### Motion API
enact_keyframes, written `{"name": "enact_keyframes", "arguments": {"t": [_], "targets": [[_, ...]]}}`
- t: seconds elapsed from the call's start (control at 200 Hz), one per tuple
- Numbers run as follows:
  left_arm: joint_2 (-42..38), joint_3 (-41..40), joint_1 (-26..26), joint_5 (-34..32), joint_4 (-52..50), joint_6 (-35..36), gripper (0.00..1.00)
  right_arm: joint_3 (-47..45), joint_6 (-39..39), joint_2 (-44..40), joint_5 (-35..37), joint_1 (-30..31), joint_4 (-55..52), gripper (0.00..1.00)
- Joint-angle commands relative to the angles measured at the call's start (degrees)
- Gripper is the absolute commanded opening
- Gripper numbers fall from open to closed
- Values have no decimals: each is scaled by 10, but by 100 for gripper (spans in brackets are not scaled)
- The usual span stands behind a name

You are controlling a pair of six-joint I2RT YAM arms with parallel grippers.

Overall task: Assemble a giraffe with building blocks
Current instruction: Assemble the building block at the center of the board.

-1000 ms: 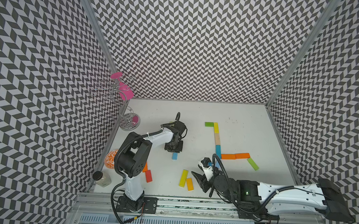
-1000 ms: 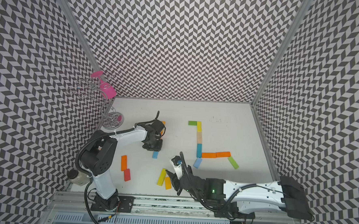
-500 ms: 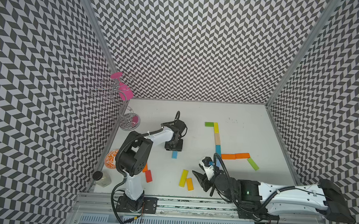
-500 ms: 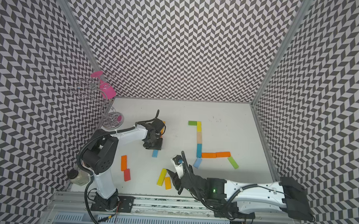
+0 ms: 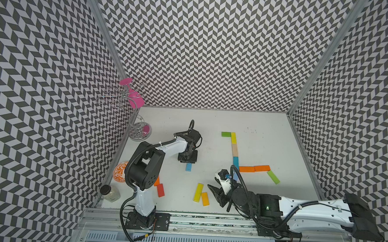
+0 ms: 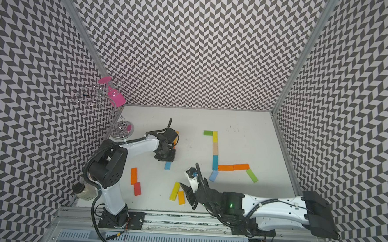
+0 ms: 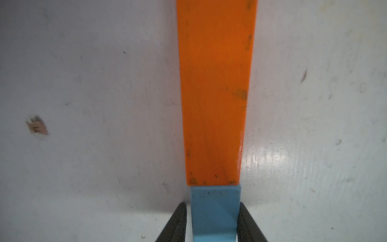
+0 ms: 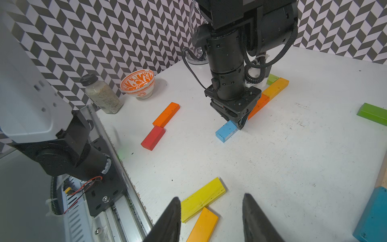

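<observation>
Two fingers of left hand (image 7: pixel 211 207) are set astride blue block (image 8: pixel 225 131), which lies flat on white surface (image 5: pixel 211 122), end-to-end w/ an orange block (image 7: pixel 213 94); a pinch can't be told. Right hand (image 8: pixel 211 197) is spread, empty, over yellow block (image 8: pixel 202 198) nr front edge. Open room is left btw. left hand & giraffe blocks (image 5: pixel 234 150). Print on blue block is illegible.

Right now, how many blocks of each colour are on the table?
orange blocks: 4
amber blocks: 2
yellow blocks: 2
green blocks: 3
blue blocks: 3
red blocks: 1
tan blocks: 1
Total: 16
</observation>
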Motion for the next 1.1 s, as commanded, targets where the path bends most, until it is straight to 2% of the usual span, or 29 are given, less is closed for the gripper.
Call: {"name": "enact_keyframes", "arguments": {"t": [0.0,0.14,0.466,0.776,0.906,1.092], "targets": [[-5,9,-2,0,-7,-2,40,2,6,2,-4,-3,17,46],[-4,13,-2,0,-8,-2,43,2,5,1,-3,-3,17,46],[-71,65,-22,-6,-49,1,70,3,8,1,-1,-4,15,46],[-241,141,-19,-38,-119,2,75,21,29,9,4,-6,-5,47],[-333,121,13,-42,-116,0,76,52,61,39,6,-6,-40,48],[-449,67,76,-41,-114,2,80,129,165,107,6,-12,-140,49]]}}
